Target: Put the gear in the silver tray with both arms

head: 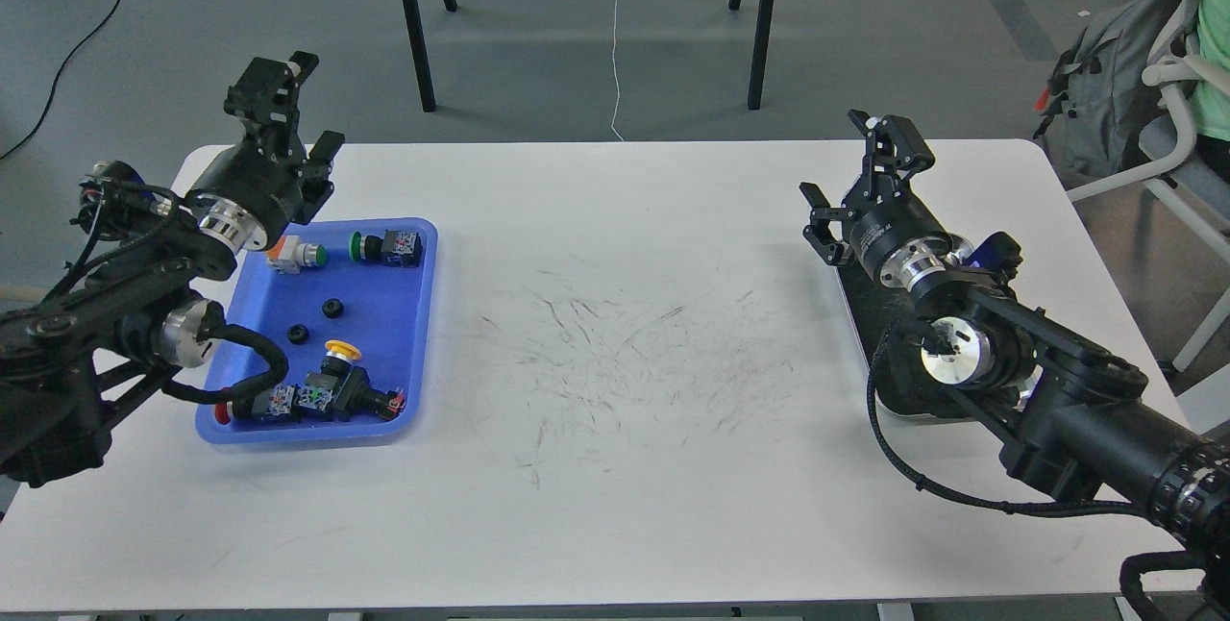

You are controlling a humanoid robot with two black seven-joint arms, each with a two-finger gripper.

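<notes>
The job looks like it has not started yet. Two small black gears (pixel 332 308) lie in the blue tray (pixel 411 352) at about 9 o'clock on the white surface (pixel 615 361). Nothing is in the silver tray (pixel 863 333) as far as I can see. That tray sits at about 3 o'clock, and the right arm hides most of it.

The left tool (pixel 306 107) hangs above the far edge of the blue tray. Its fingers are wide apart and hold nothing. The right tool (pixel 865 169) hangs over the far end of the silver tray, also wide apart and holding nothing.

What is left, I think: pick up a gear, carry it across, and put it in the silver tray.

Push buttons with green, yellow and red caps (pixel 338 381) lie near the gears, so they could get bumped. The right arm over the silver tray may be in the way too.
</notes>
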